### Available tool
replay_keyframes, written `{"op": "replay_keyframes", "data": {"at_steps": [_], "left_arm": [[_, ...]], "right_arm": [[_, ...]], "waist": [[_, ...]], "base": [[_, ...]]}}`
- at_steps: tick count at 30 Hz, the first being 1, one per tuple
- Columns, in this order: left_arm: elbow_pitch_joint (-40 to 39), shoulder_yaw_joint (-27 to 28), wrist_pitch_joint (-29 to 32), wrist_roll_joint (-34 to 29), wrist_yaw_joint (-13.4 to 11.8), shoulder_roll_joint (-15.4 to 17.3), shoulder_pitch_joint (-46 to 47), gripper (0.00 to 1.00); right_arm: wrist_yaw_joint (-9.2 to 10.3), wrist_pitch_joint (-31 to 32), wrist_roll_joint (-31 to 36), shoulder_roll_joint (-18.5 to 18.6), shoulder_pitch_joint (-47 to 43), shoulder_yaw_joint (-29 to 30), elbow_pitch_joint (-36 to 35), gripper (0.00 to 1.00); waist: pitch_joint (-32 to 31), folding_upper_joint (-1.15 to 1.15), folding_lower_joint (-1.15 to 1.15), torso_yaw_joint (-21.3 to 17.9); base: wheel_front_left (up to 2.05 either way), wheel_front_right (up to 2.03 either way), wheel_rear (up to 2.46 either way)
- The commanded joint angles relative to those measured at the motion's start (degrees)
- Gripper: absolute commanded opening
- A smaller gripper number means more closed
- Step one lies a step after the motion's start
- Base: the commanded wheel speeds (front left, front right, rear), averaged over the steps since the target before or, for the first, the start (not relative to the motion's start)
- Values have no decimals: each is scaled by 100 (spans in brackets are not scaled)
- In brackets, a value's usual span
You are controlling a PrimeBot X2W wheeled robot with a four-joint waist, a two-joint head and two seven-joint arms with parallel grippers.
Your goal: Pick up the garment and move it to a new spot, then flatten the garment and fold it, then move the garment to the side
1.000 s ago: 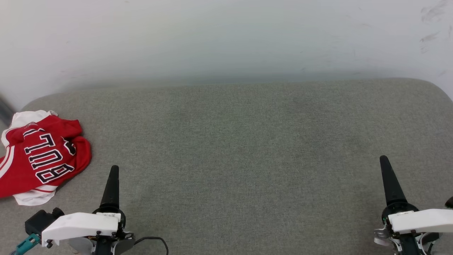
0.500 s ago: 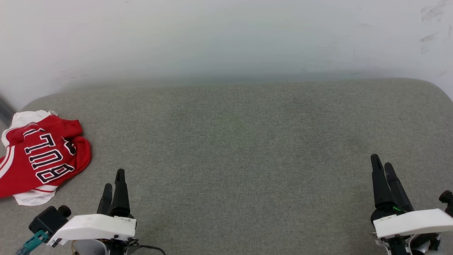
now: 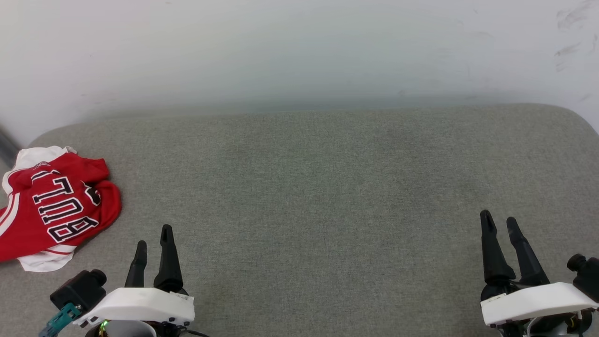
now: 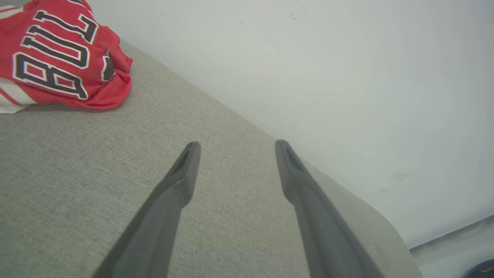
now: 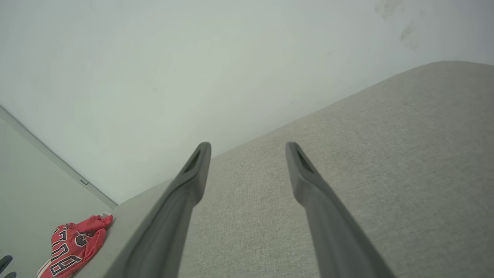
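2 empty, spread-apart sets, left fingers point(image 3: 168, 257) and right fingers point(image 3: 491, 252); crumpled garment point(image 3: 56, 206) cut off at left, lettering partly hidden.

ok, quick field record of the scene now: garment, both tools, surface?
garment: red jersey, crumpled, at the surface's left edge, not held
left tool: open, empty, near the garment but apart from it
right tool: open, empty, at the right side, far from the garment
surface: grey fabric, against a white wall
stage: pickup not yet begun

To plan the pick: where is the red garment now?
In the head view the garment lies crumpled at the left edge of the grey surface, forward and left of the left pincer.
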State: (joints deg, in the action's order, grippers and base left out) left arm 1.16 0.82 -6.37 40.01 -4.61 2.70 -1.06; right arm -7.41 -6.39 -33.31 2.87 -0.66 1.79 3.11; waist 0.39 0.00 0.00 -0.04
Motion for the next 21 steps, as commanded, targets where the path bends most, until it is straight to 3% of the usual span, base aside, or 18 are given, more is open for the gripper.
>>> {"op": "replay_keyframes", "data": {"at_steps": [1, 21], "left_arm": [[-96, -20, -62, -177, -35, 20, -13, 100], [-230, -249, -365, -1520, -137, 22, -186, 100]], "right_arm": [[-10, -56, 174, 6, 7, -16, -107, 100], [-11, -360, 1479, 4, -185, -45, -241, 100]], "waist": [[0, 0, 0, -2], [-11, 0, 0, -28]], "base": [[0, 0, 0], [0, 0, 0]]}}
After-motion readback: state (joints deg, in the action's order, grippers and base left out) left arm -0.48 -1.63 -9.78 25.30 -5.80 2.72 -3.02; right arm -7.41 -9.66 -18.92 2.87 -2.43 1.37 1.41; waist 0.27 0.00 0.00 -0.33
